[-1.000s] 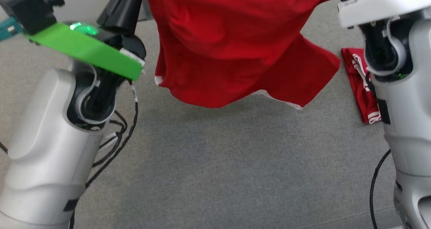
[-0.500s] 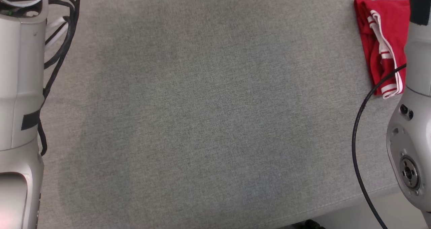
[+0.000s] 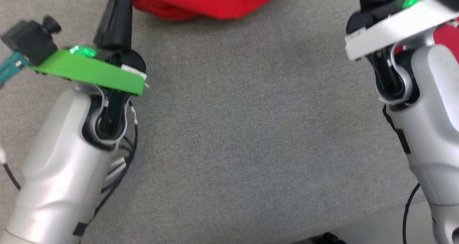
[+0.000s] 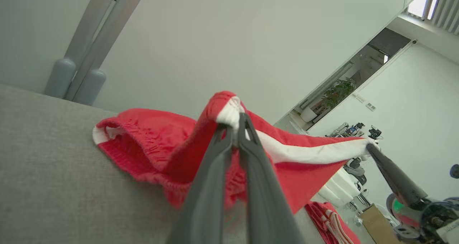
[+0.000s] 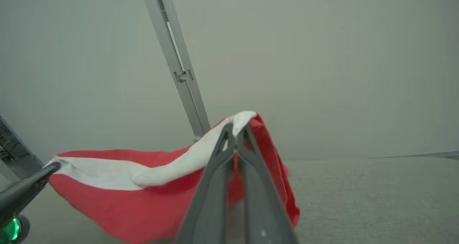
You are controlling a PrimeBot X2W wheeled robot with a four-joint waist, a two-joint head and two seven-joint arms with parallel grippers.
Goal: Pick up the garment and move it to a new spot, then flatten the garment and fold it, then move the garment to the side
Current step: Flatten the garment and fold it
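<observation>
left gripper (image 4: 235, 127): jaws pinched shut on one corner of the white band (image 4: 308, 152) down the side of the red garment (image 4: 283, 179). right gripper (image 5: 236, 131): jaws also pinched shut, on the other end of the same band. the band runs between the two tips, raised above the grey surface (image 3: 251, 129).

change: a second ago the garment hung whole in the air, its lower edge clear of the grey surface with a shadow under it. the head camera has swung since then, so the picture shift is not an object move. now the elastic waistband (image 4: 125, 143) lies bunched on the far part of the grey surface, with the banded side held up off it.

reading: the carry to the new spot looks close to done and the lay-down has begun. flattening is not yet done; the cloth is slack and rucked. next move probably calls for drawing the banded side low toward the near side of the grey surface, tips level, so the cloth spreads instead of heaping. risk: the band slips out of one pinch.

count: grippers 2, both gripping. red garments 2: one held, and one folded garment (image 4: 328, 219) with white stripes at the right side of the grey surface. grey surface 1.
</observation>
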